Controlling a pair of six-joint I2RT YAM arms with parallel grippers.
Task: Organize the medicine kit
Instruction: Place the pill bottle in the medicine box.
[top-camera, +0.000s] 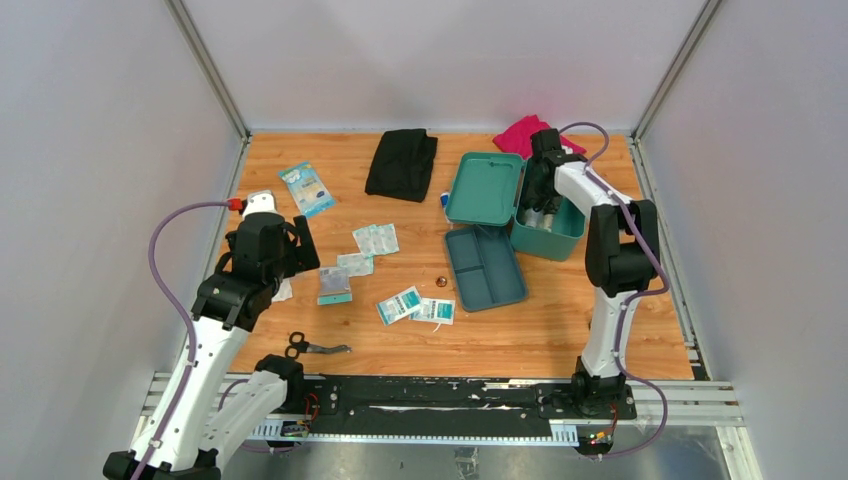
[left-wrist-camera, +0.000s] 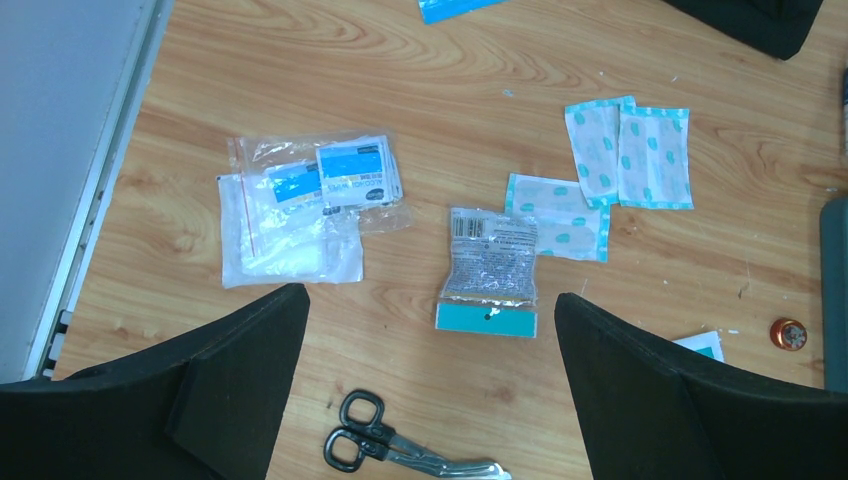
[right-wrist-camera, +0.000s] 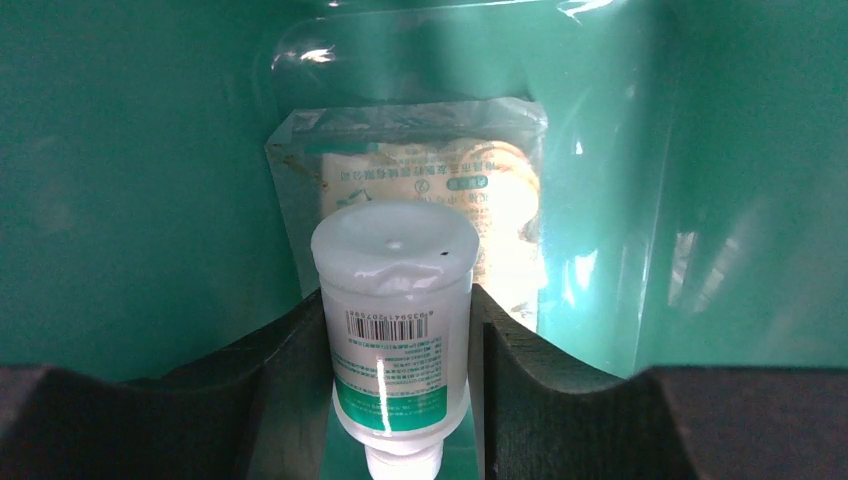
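Observation:
The teal medicine kit (top-camera: 560, 236) stands open at the back right, its lid (top-camera: 484, 187) tipped to the left and its three-compartment tray (top-camera: 484, 266) lying on the table in front. My right gripper (top-camera: 541, 212) reaches down into the box and is shut on a white bottle with a green label (right-wrist-camera: 396, 320). A clear packet (right-wrist-camera: 440, 180) lies on the box floor beneath it. My left gripper (left-wrist-camera: 428, 345) is open and empty, above a silver-and-teal pouch (left-wrist-camera: 490, 270) and black-handled scissors (left-wrist-camera: 390, 450).
On the table lie plaster packets (left-wrist-camera: 625, 155), clear bags with blue labels (left-wrist-camera: 300, 205), two teal-and-white sachets (top-camera: 415, 306), a blue-white packet (top-camera: 307, 188), a small orange cap (left-wrist-camera: 788, 334), a black cloth (top-camera: 401, 162) and a pink cloth (top-camera: 520, 135). Walls enclose three sides.

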